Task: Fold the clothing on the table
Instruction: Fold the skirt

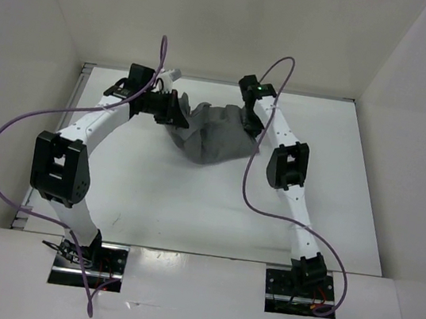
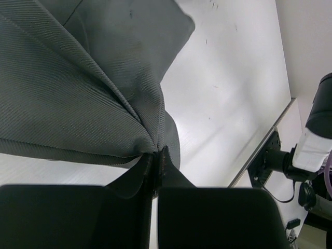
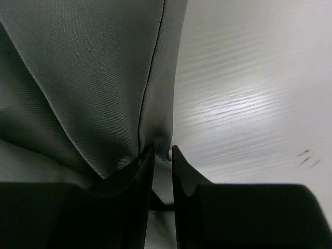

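Counted: 1 grey clothing (image 1: 218, 138), 2 grippers, 2 purple cables (image 1: 162, 52). Clothing bunched at far centre of table (image 1: 189, 212), strung between both grippers. Left gripper (image 2: 157, 153) pinched tight on a gathered fold. Right gripper (image 3: 162, 151) narrowly parted, seamed fabric edge caught between its fingers. White walls (image 1: 217, 24) on 3 sides. Cloth's right edge overlapped by right arm (image 1: 288, 167) in top view.

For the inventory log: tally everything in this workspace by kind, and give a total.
grey clothing: 1
robot arms: 2
purple cables: 2
white table: 1
Total: 6
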Action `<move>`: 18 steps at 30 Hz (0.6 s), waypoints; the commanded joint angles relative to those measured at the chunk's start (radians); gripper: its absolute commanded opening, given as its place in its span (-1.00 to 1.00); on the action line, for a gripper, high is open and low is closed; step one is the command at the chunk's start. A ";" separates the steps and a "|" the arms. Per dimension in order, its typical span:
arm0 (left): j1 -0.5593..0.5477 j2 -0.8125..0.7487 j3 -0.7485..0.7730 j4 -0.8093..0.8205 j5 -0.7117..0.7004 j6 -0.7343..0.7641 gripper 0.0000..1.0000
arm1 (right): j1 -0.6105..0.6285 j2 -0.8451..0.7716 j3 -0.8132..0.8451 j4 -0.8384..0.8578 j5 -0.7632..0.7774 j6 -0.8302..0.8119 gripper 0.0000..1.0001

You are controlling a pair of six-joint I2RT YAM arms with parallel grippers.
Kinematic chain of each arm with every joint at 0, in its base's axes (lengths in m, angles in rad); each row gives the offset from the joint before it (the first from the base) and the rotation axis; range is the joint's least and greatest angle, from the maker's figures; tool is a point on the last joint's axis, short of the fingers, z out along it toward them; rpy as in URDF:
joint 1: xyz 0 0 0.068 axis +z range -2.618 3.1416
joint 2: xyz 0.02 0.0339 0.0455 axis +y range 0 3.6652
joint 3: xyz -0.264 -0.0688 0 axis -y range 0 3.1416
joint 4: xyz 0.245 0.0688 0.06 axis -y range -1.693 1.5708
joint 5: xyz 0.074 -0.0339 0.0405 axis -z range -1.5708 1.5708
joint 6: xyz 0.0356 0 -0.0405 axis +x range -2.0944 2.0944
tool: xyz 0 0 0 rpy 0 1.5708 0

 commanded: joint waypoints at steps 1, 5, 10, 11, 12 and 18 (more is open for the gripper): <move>0.001 0.013 0.084 0.041 0.043 -0.020 -1.00 | 0.066 0.027 -0.013 -0.011 -0.036 0.012 -0.49; 0.001 0.057 0.128 0.041 0.043 -0.029 -1.00 | 0.122 0.006 -0.047 -0.011 -0.036 0.022 -0.49; -0.037 0.105 0.159 0.050 0.052 -0.052 -1.00 | 0.162 -0.025 -0.096 -0.011 -0.065 0.022 -0.46; -0.051 0.115 0.159 0.065 0.052 -0.066 -1.00 | 0.162 -0.038 -0.107 -0.011 -0.074 0.022 -0.46; -0.051 0.116 0.159 0.065 0.062 -0.066 -1.00 | 0.162 -0.048 -0.107 -0.011 -0.102 0.022 -0.46; -0.106 0.162 0.187 0.113 0.062 -0.112 -1.00 | 0.162 -0.078 -0.147 0.001 -0.186 0.022 -0.46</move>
